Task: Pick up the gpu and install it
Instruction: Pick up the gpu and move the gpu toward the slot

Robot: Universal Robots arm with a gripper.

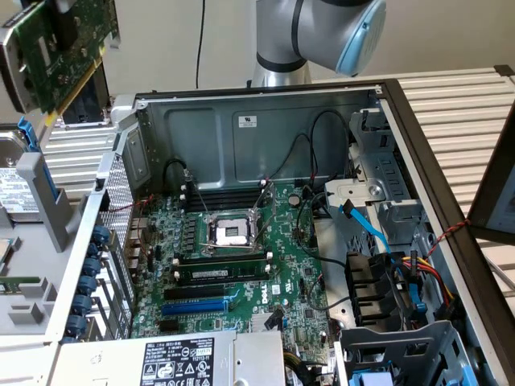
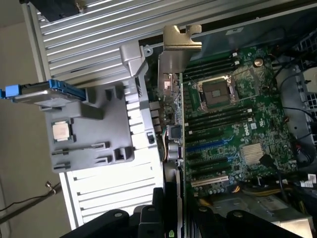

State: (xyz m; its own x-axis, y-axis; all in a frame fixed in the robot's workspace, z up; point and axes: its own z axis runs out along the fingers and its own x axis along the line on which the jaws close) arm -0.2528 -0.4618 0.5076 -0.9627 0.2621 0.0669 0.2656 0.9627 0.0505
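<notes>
The gpu (image 1: 60, 52), a green circuit board with a metal bracket, hangs tilted in the air at the exterior view's upper left, above and outside the open computer case (image 1: 265, 129). In the wrist view the gpu (image 2: 173, 64) appears edge-on, its silver bracket farthest from the camera. My gripper (image 2: 173, 218) is shut on the card's near end, with a black finger on each side of it. The green motherboard (image 1: 241, 265) lies inside the case, and its blue slot (image 1: 193, 305) is bare. That blue slot (image 2: 205, 145) lies well away from the held card and lower down.
A grey fixture tray (image 2: 94, 129) beside the case holds a processor chip (image 2: 62, 131) and a drive with blue rails (image 2: 44, 91). A memory stick (image 1: 221, 272) sits in its slot. Cables (image 1: 386, 241), a drive cage and the power supply (image 1: 177, 358) crowd the case.
</notes>
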